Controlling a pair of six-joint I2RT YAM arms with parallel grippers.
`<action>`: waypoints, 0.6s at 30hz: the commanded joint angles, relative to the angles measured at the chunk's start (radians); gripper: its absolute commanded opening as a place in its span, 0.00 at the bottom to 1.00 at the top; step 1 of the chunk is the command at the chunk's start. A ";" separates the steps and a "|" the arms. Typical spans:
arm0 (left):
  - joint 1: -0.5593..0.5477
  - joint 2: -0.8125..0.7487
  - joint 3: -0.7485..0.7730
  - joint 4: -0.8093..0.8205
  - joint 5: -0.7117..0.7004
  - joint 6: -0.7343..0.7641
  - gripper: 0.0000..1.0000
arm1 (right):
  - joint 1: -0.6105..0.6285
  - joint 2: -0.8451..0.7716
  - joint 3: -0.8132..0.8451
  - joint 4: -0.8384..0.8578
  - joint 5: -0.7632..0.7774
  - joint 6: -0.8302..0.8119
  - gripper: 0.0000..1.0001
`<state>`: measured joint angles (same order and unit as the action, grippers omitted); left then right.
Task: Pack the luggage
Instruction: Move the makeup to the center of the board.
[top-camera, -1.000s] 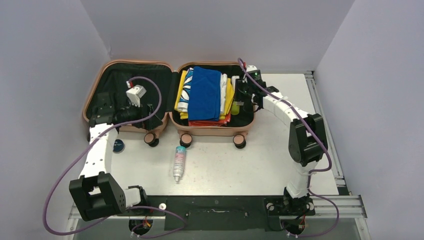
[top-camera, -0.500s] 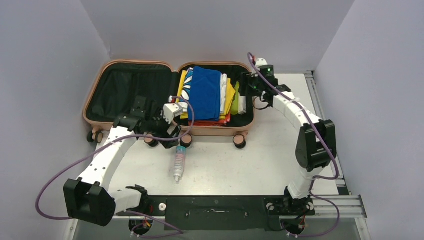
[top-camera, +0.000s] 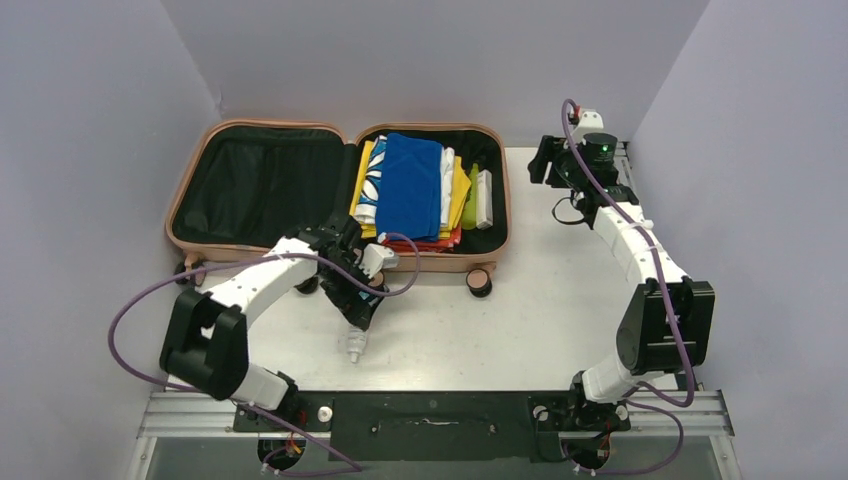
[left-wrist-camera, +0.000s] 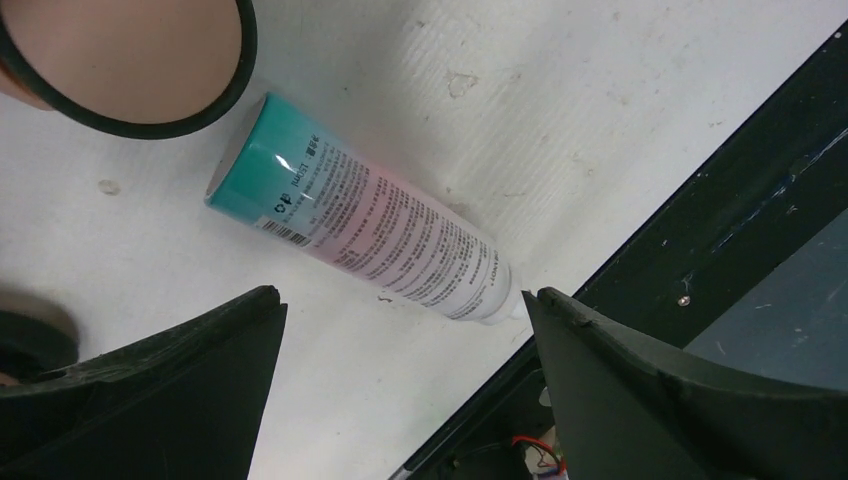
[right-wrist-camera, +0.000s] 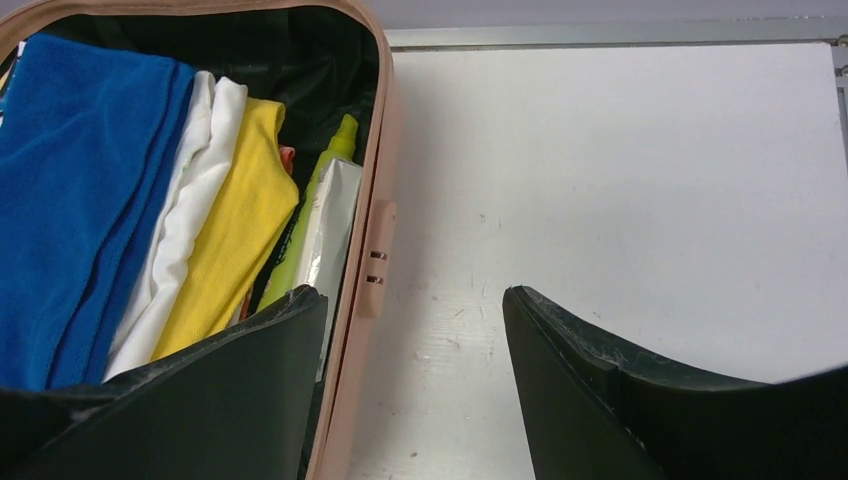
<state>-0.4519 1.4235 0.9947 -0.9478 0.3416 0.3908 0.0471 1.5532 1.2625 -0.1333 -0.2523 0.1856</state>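
Left gripper (left-wrist-camera: 402, 296) now over glossy cylindrical tube (left-wrist-camera: 370, 235) (jaws wide).

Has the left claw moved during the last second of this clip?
Yes. The left claw swung out of the left shell of the salmon-pink hard-shell suitcase toward the near table edge, and now hovers open over the teal-and-pink plastic tube.

White table (top-camera: 540, 300) fills the centre and right of the top view, with a black strip (top-camera: 430, 425) along its lower edge. A printed tube (left-wrist-camera: 370, 235), teal fading through pink to white, lies flat at lower centre. At upper centre is a folded stack: blue cloth (top-camera: 410, 185) on top, white cloth (right-wrist-camera: 190, 190) and yellow cloth (right-wrist-camera: 235, 235) to its right, then a green bottle (right-wrist-camera: 335, 150) and a silvery packet (right-wrist-camera: 330, 215).
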 joint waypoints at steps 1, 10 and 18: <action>-0.011 0.135 0.097 -0.053 -0.028 -0.086 0.96 | -0.003 -0.056 -0.004 0.084 -0.004 -0.015 0.66; -0.028 0.300 0.096 0.064 -0.164 -0.229 0.96 | -0.040 -0.087 -0.041 0.119 -0.001 -0.003 0.66; -0.047 0.381 0.123 0.064 -0.210 -0.265 0.98 | -0.044 -0.086 -0.048 0.124 -0.002 0.000 0.66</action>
<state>-0.4942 1.7077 1.1099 -0.9352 0.2428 0.2115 0.0071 1.5108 1.2236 -0.0631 -0.2516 0.1841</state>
